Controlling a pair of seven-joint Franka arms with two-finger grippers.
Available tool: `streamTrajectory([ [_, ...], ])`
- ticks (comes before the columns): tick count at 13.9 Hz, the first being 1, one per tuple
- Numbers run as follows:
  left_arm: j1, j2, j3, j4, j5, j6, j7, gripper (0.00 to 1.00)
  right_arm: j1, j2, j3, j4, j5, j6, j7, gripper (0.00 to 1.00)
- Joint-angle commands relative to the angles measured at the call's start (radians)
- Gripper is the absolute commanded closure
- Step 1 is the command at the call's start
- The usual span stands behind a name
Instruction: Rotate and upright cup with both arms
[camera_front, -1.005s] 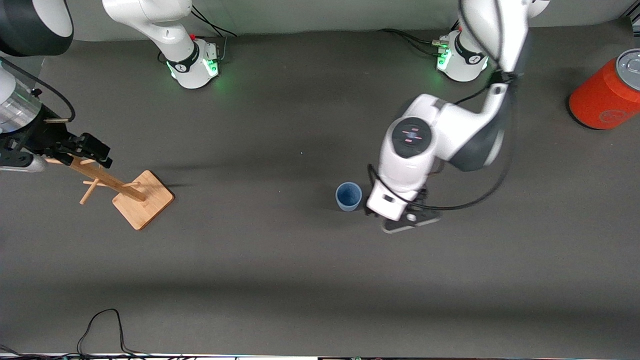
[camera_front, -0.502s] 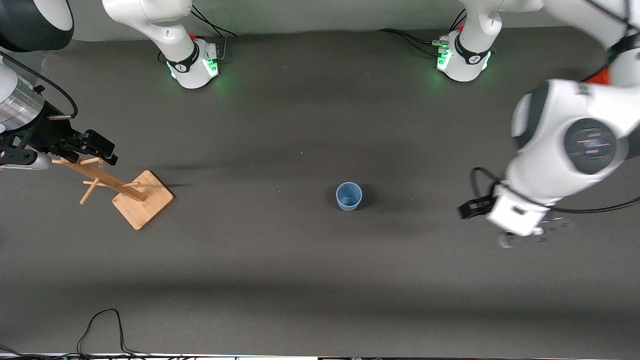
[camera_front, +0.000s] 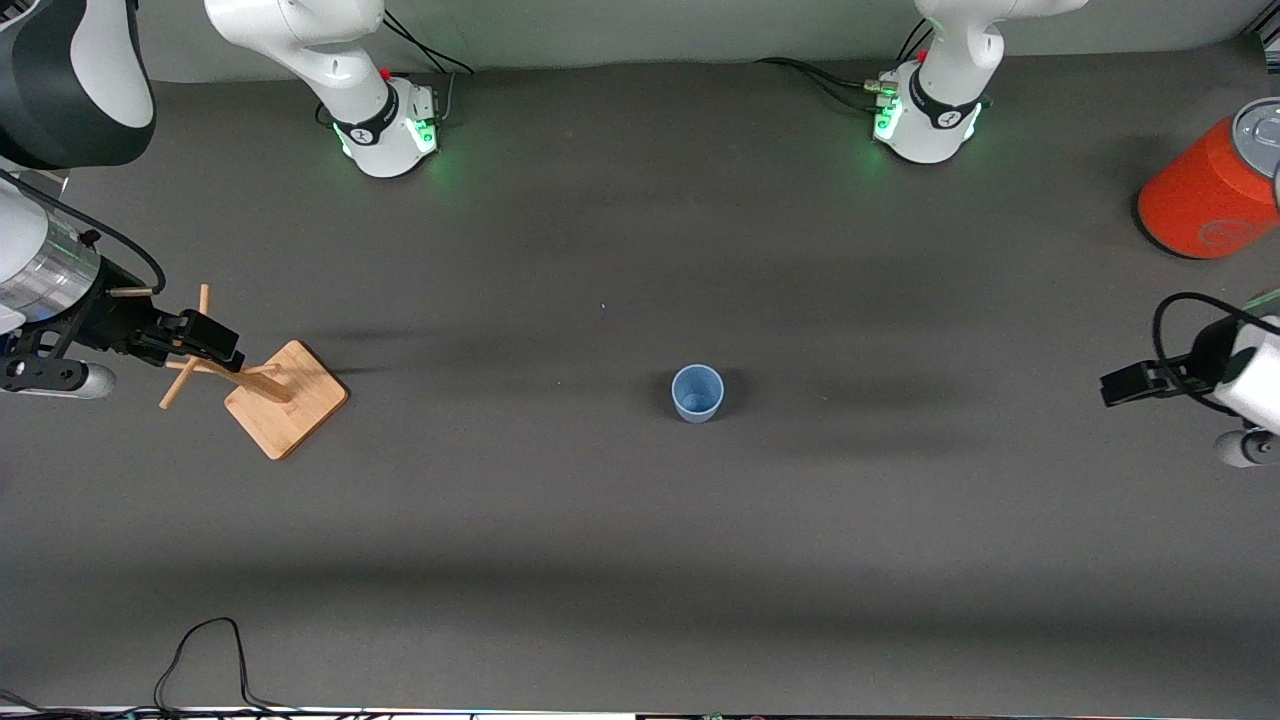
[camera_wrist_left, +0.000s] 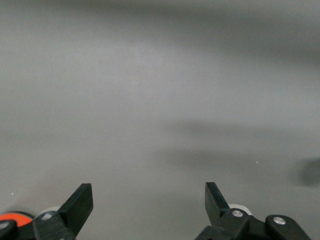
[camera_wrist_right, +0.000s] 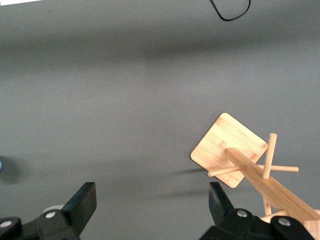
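The light-blue cup stands upright, mouth up, alone in the middle of the table. My left gripper is at the left arm's end of the table, well away from the cup. In the left wrist view it is open with only bare table between its jaws. My right gripper hovers over the wooden peg stand at the right arm's end. In the right wrist view it is open and empty, with the stand beside it.
A large orange can with a grey top lies toward the left arm's end, farther from the front camera than my left gripper. A black cable loops at the table's front edge. Both arm bases stand along the table's back edge.
My left arm has swung from beside the cup out to its own end of the table, leaving the cup standing. My right gripper has shifted slightly over the stand.
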Motion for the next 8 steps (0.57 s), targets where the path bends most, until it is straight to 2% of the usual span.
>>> streamTrajectory([
  [1,-0.035,-0.16,0.032,-0.213,-0.008,0.06,0.008,0.0,0.0,0.007,-0.001,0.027,0.012,-0.03,0.004,0.0],
  [3,-0.176,-0.185,0.2,-0.24,-0.01,0.051,0.012,0.0,0.0,0.009,-0.001,0.027,0.014,-0.028,0.004,0.0],
  [8,-0.171,-0.189,0.206,-0.215,-0.056,0.019,0.014,0.0,0.0,0.007,-0.001,0.029,0.014,-0.028,0.006,0.0],
])
